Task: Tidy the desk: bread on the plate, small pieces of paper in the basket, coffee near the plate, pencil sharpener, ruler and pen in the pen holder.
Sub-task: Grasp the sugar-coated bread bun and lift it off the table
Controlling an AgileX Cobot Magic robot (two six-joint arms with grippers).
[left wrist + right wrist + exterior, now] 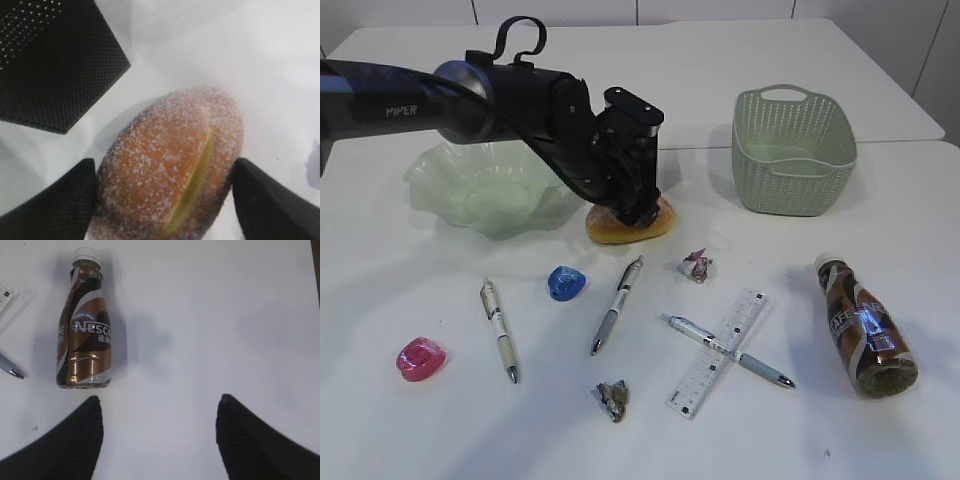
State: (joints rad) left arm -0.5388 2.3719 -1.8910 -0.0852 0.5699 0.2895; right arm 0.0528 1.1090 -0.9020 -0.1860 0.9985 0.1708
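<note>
The left claw (162, 200) was closing around the bread (170, 165) on the tabletop (520, 430); the right claw (157, 440) hung open near the coffee (85, 325).

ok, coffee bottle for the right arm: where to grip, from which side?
Judging by its pose, from above, fingers across the body. The coffee bottle lies flat on the table, cap end narrower, so the wide labelled middle looks the best hold. The right gripper is open, with bare table around the bottle.
</note>
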